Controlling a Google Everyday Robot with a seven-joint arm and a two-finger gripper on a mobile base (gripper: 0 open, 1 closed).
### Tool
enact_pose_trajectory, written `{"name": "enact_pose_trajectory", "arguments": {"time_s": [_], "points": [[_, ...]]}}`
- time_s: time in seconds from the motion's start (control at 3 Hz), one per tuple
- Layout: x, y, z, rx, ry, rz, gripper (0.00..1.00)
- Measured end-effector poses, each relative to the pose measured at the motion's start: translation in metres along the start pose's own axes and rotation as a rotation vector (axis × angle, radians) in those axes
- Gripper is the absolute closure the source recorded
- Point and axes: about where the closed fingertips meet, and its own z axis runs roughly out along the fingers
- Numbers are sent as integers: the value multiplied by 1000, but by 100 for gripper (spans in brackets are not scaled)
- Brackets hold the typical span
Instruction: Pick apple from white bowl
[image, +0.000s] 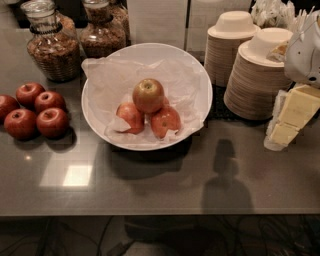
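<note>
The apple (148, 94), yellow-green with a reddish-brown blush, sits on top of two redder apples (131, 116) (165, 120). They lie in the white bowl (200, 82), which is lined with crinkled white paper and stands at the middle of the dark counter. My gripper (283, 132) is at the right edge of the view, well above the counter. It is in front of the stacked beige bowls and well to the right of the white bowl. It touches nothing in the bowl. Its white body (305, 55) is above it.
Several dark red apples (35, 111) lie on the counter to the left. Two glass jars of granola (52, 42) (104, 32) stand at the back left. Two stacks of beige disposable bowls (255, 75) stand at the back right. The counter's front edge (150, 212) runs below.
</note>
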Motion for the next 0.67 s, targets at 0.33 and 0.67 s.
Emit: {"name": "enact_pose_trajectory", "arguments": {"time_s": [0.33, 0.67], "points": [[-44, -5, 16, -6, -156, -15, 0], [-44, -5, 16, -6, -156, -15, 0]]}}
